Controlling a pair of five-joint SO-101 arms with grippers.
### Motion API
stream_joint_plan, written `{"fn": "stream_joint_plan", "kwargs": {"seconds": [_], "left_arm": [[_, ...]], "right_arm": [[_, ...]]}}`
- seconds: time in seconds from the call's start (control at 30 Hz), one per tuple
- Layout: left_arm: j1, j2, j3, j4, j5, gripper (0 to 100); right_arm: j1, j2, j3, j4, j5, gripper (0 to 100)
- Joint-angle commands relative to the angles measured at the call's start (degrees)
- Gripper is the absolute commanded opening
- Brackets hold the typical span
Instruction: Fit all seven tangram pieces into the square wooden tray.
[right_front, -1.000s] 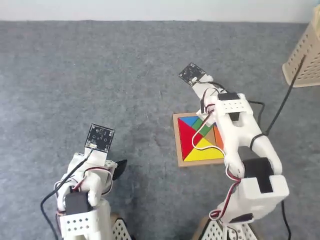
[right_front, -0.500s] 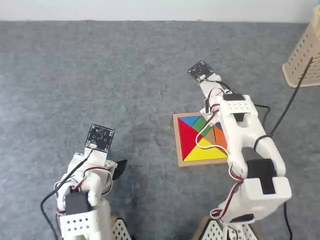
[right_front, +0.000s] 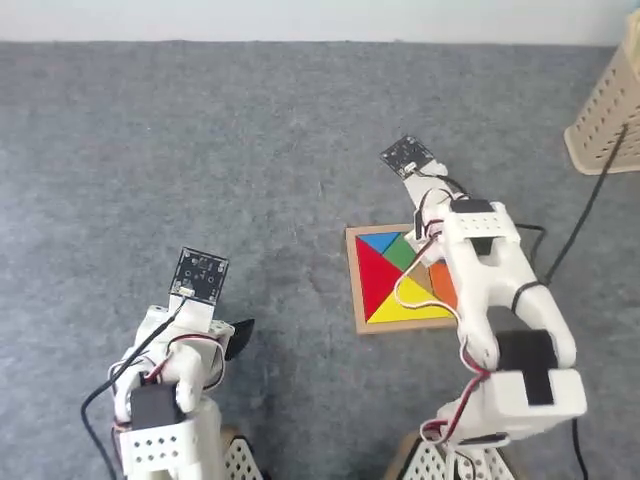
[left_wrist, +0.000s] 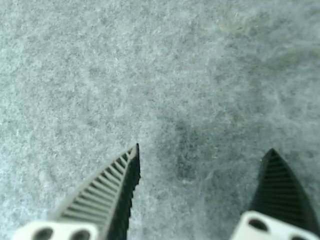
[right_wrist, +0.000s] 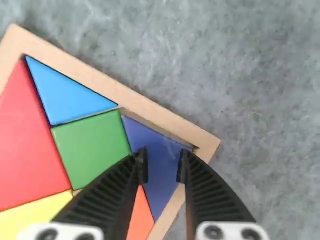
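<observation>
Tray (right_wrist: 150, 113) corner's purple piece (right_wrist: 155, 140) sits under narrow right jaws; left jaws gape over carpet (left_wrist: 150, 60).

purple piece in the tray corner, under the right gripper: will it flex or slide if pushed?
Probably rigid: the purple piece is a flat slab with crisp straight edges. Unlikely to slide: it looks seated in the tray corner, hemmed by the rim and the green square. Lying flat, it can't roll, and little edge is exposed for a pinch.

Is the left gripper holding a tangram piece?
No, the left gripper has its jaws wide apart over bare grey carpet.
</observation>
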Motion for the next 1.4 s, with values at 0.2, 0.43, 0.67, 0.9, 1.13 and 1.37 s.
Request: {"fn": "stream_joint_plan", "kwargs": {"seconds": [0.2,0.43,0.67,0.9,1.13,1.37], "left_arm": [[0.18,-0.97,-0.31,0.44,-0.26,35],[0.18,-0.97,-0.31,0.44,-0.26,35],[0.18,-0.97,-0.31,0.44,-0.26,35],[0.18,-0.97,-0.31,0.44,-0.26,35],[0.18,-0.97,-0.31,0.44,-0.26,35],[0.18,-0.97,-0.31,0.44,-0.26,35]], "right_arm": [[0.66,-25.36,12.92,-0.22,-4.22,0.8],[0.92,-40.48,29.54,-0.4,-4.22,0.9],[0.92,-51.82,40.26,-0.13,-4.22,0.8],[1.01,-64.84,47.03,4.97,-4.22,0.8],[1.01,-81.01,47.3,17.8,-4.22,0.9],[1.01,-95.08,48.09,27.21,-4.22,0.9]]}}
